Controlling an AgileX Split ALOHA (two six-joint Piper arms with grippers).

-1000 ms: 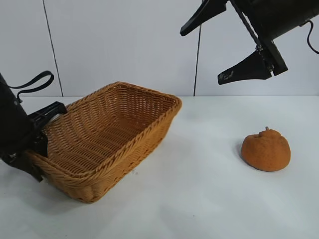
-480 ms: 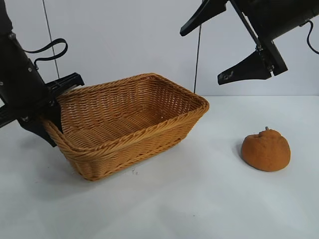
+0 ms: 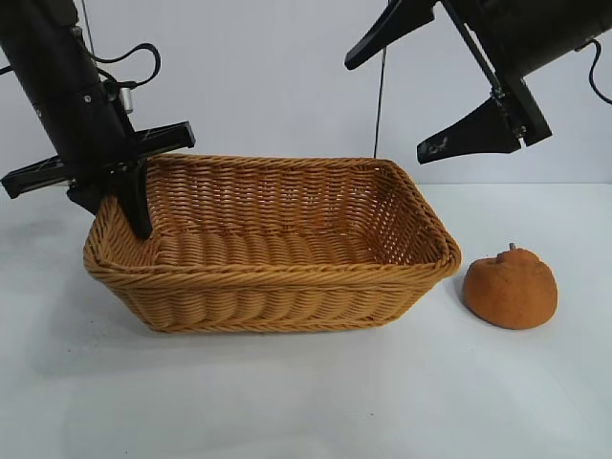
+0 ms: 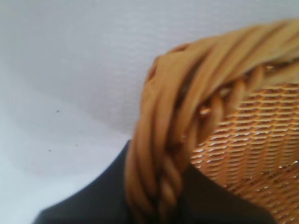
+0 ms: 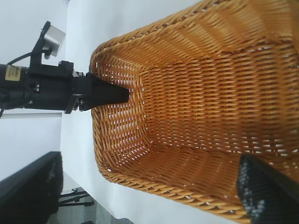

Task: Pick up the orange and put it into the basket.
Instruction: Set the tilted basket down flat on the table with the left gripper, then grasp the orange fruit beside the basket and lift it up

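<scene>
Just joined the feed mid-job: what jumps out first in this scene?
The big wicker basket fills the middle of the table, with the left gripper clamped on its rim at the end away from the fruit. The orange sits alone on the white table just beside the basket's other end. The right gripper hangs wide open, high above the basket and the orange.

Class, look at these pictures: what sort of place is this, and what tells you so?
Most likely a robot test bench in a lab: a plain white table, bare white wall panels behind, and two black robot arms over a staged basket and orange.
</scene>
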